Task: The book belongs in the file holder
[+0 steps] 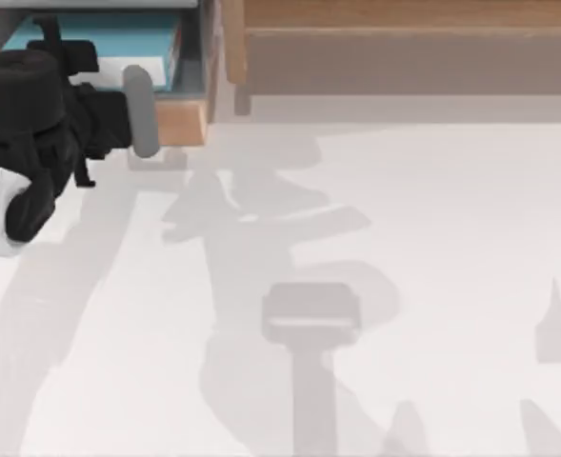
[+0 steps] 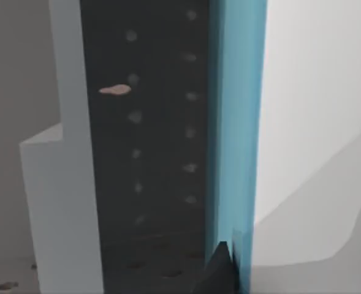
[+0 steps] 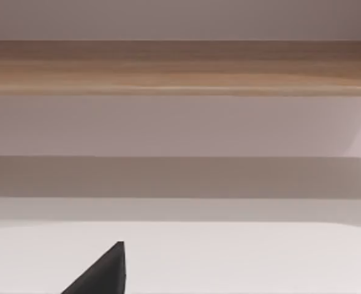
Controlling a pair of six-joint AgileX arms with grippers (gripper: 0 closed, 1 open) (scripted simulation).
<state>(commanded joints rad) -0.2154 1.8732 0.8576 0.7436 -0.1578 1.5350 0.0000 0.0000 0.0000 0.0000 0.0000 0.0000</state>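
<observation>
1. My left pincer (image 1: 118,95) is reaching from the counter's (image 1: 375,286) left side toward the far left corner, its black wrist hanging over the holder's mouth; I cannot tell whether its fingers are open or closed.
2. In the left wrist view, the book (image 2: 235,135) is showing as a thin teal-blue strip standing on edge, just beside a dark fingertip (image 2: 220,269).
3. From above, the book (image 1: 99,38) is lying inside the file holder (image 1: 180,119), teal cover up, white page edges facing the light-brown front edge.
4. Farther right, the long wooden shelf (image 1: 404,38) is standing along the back; the right wrist view is facing it.
</observation>
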